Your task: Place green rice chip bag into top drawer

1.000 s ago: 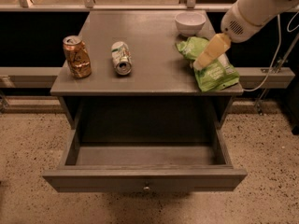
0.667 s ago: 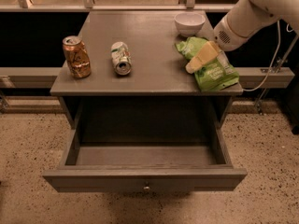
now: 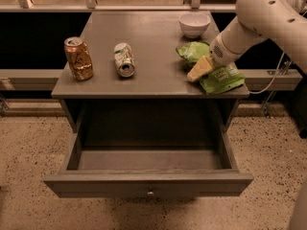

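Observation:
The green rice chip bag (image 3: pixel 221 75) lies crinkled on the right part of the grey tabletop (image 3: pixel 148 37), near the front right corner. My gripper (image 3: pixel 198 71) reaches in from the upper right on a white arm and rests on the bag's left side, its pale yellowish fingers pointing down-left. The top drawer (image 3: pixel 148 178) stands pulled wide open below the tabletop, its inside bare, with a small round knob (image 3: pixel 150 193) on the front panel.
A brown-gold can (image 3: pixel 78 58) stands upright at the table's left. A green-and-white can (image 3: pixel 124 59) lies on its side in the middle. A white bowl (image 3: pixel 194 25) sits at the back right. A cable hangs at the right. The floor is speckled.
My gripper has come down and to the left across the bag, from its upper right edge to its left side. The bag, cans and drawer have stayed put.

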Motion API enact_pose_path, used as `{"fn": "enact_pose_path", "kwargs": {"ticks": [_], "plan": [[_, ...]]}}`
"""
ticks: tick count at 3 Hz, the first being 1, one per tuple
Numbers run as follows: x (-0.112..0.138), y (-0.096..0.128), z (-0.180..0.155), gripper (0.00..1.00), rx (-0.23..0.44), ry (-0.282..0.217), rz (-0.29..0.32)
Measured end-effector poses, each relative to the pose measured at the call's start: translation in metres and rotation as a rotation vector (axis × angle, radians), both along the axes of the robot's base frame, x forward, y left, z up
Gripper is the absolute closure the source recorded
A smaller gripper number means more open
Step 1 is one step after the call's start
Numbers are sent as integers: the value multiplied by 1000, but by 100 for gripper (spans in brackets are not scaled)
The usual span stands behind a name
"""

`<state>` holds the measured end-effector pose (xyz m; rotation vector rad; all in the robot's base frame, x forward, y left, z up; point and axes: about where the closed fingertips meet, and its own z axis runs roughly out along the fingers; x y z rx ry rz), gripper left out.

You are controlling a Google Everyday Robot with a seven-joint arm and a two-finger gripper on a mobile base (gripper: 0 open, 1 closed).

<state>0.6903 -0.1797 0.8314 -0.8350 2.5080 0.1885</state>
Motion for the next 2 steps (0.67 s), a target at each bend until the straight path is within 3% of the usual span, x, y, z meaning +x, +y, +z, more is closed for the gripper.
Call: {"fn": "enact_pose_path", "kwargs": {"ticks": [2], "plan": [[-1, 3, -1, 88, 19, -5, 2]]}}
